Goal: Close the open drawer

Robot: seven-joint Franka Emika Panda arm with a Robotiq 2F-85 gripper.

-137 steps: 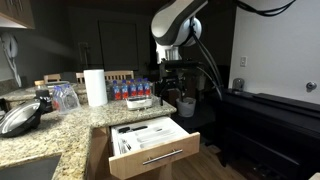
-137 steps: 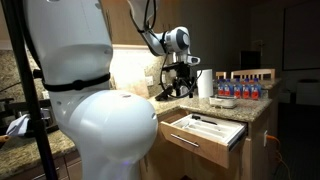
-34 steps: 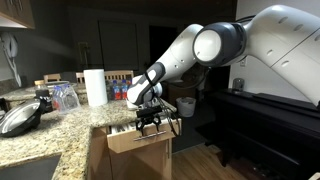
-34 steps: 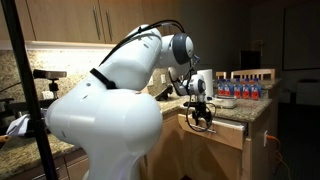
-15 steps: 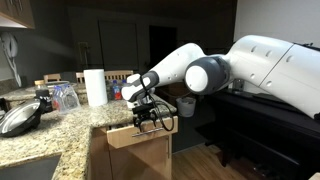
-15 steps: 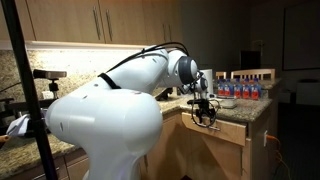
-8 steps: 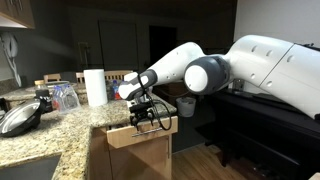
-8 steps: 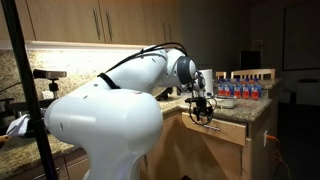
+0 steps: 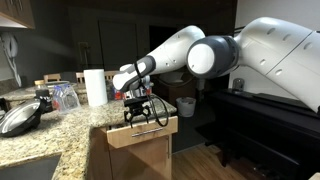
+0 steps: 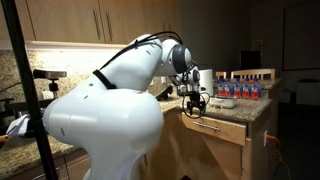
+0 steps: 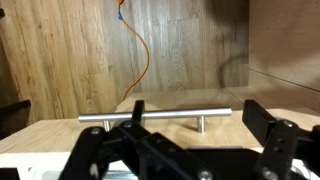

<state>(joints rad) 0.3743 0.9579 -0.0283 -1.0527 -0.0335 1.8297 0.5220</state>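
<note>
Granite counter point(image 9: 60, 125): drawer point(image 9: 143, 135) just below tool point(image 9: 138, 116) looks about shut, little left; tool spread, holding nothing

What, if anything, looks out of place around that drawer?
Nothing spilled or broken. One oddity: a thin orange cord snakes loose across the wooden surface beyond the handle of the drawer, in the wrist view.
</note>
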